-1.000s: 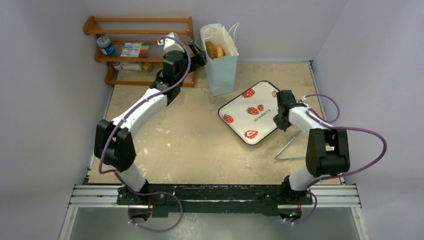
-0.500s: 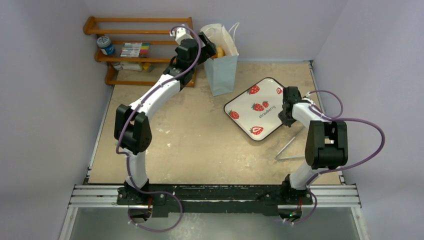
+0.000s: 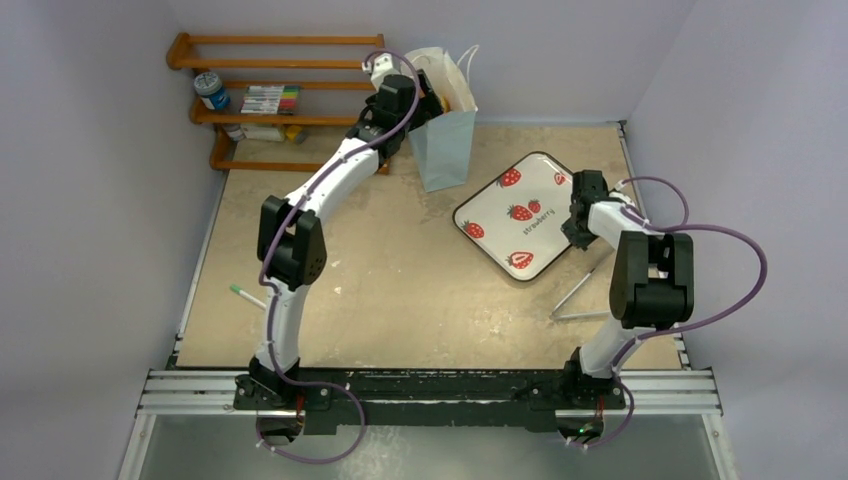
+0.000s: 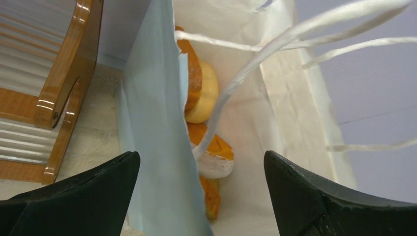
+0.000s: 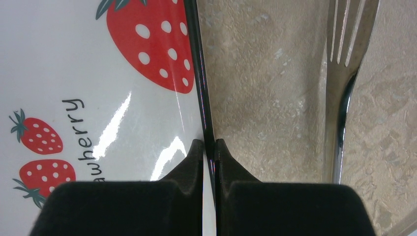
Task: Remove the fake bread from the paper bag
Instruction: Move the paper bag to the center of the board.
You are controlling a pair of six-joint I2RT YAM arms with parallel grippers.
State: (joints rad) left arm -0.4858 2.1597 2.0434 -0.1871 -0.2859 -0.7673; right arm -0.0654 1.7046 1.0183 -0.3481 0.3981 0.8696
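Blue bag (image 3: 443, 150), bread (image 4: 202, 89) inside

- We take this for a robot lab test cell: plain pale lilac walls (image 3: 90, 220) box in a mottled beige tabletop (image 3: 380, 290).
- A silver aluminium rail (image 3: 430, 392) along its near edge carries black robot-arm bases (image 3: 268, 385).
- We also see an orange wooden rack (image 3: 280, 40) holding coloured marker pens (image 3: 270, 98).

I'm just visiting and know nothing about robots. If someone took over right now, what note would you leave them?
Left gripper open over the paper bag, at its mouth, holding nothing.
Right gripper shut on the strawberry tray at its rim.
Bread pieces lie inside the bag.
Done: nothing taken out yet.
Left: grasp each piece and lift it out.
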